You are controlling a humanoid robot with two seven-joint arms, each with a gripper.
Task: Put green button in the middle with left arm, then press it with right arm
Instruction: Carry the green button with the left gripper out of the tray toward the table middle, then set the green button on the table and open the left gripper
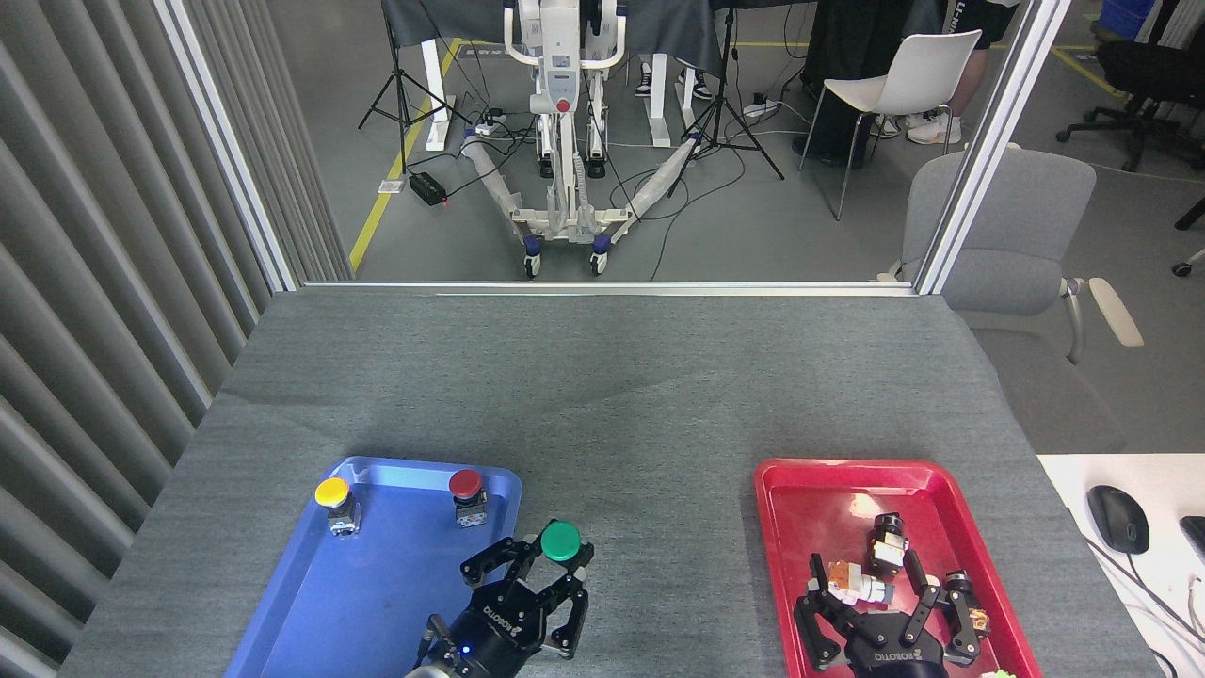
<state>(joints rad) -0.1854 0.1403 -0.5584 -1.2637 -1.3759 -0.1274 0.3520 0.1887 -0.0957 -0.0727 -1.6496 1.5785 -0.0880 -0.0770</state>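
From our head view, our left gripper (pixel 549 576) has its black fingers closed around the green button (pixel 561 540), whose glossy cap shows just above the fingertips. Gripper and button sit over the right edge of the blue tray (pixel 377 603), at the border with the bare grey fabric of the middle (pixel 640 527) of the table. We cannot tell whether the button's base touches the cloth or is held clear of it.

Inside the blue tray, the yellow button (pixel 334 496) stands upright near the far left corner and the red button (pixel 466 490) stands upright near the far right corner, well apart from each other.

Our right gripper (pixel 880 617) is over the near part of the red tray (pixel 800 490), its fingers spread wide and holding nothing. Between and just beyond those fingers lie several small parts: a black and white piece (pixel 886 539), an orange and white piece (pixel 852 584), and a dark piece (pixel 965 603) at the right side of the tray.

On the white desk at the right edge lies a black computer mouse (pixel 1117 518). Beyond the table's far edge we see a white wheeled stand (pixel 563 141), a white chair (pixel 908 80) and a grey office chair (pixel 1012 235) on the grey floor.
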